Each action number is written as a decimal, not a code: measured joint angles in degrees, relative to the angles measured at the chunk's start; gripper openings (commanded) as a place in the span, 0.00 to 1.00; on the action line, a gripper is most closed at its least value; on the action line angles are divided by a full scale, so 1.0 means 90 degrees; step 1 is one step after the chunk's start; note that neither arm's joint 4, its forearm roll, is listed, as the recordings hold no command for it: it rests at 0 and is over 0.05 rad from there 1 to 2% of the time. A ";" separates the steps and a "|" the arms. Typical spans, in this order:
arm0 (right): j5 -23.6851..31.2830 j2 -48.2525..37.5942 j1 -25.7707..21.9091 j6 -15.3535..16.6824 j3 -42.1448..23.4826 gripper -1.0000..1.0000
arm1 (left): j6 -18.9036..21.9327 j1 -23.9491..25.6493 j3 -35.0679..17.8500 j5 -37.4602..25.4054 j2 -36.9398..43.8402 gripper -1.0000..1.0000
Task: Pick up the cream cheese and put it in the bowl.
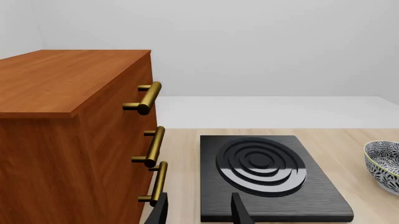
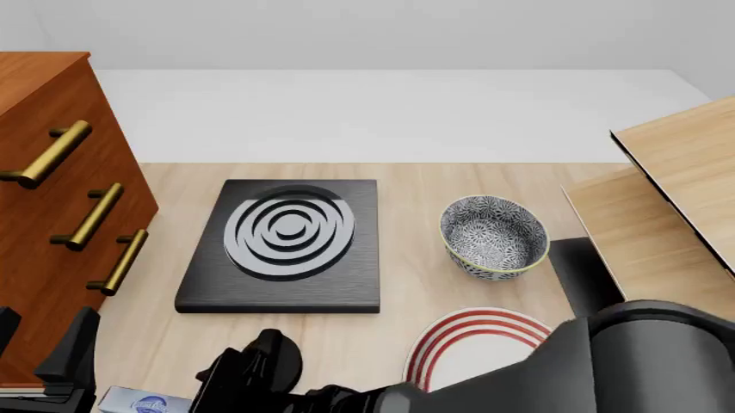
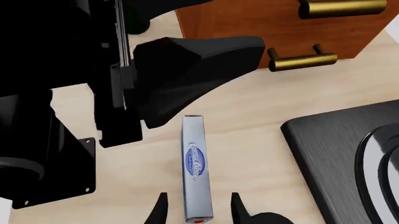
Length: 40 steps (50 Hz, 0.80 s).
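The cream cheese (image 3: pixel 197 167) is a slim silver-grey box with a blue round logo, lying flat on the wooden table; in the front view only a corner of it (image 2: pixel 140 402) shows at the bottom left. My right gripper (image 3: pixel 198 211) is open, its two fingers standing either side of the box's near end without touching it. The speckled bowl (image 2: pixel 494 234) stands right of the stove plate, and its rim (image 1: pixel 383 163) also shows in the left wrist view. My left gripper (image 1: pixel 199 211) is open and empty, close beside the cabinet and facing the stove plate.
A wooden cabinet (image 2: pixel 52 215) with brass handles fills the left side. A black stove plate (image 2: pixel 287 245) lies mid-table. A white plate with red rings (image 2: pixel 473 346) sits in front of the bowl. Wooden boards (image 2: pixel 672 198) stand at the right. The left arm's black body (image 3: pixel 74 93) looms near the box.
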<state>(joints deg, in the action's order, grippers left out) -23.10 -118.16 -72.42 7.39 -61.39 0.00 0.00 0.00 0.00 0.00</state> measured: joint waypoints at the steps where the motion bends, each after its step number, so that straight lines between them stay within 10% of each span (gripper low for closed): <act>1: 0.0000 -0.0014 0.0002 -0.0004 -0.0009 1.00 | 0.0000 0.0000 0.0000 0.0000 0.0000 1.00; 29: -0.0010 -0.0266 0.0038 -0.0080 -0.0206 1.00 | 0.0000 0.0000 0.0000 0.0000 0.0000 1.00; 30: -0.0011 -0.0269 0.0035 -0.0081 -0.0207 0.00 | 0.0000 0.0000 0.0000 0.0000 0.0000 1.00; 40: -0.0027 -0.0269 -0.0003 -0.0047 -0.0193 0.00 | 0.0000 0.0000 0.0000 0.0000 0.0000 1.00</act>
<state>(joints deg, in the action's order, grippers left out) -23.34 -120.58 -72.45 6.97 -63.13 0.00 0.00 0.00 0.00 0.00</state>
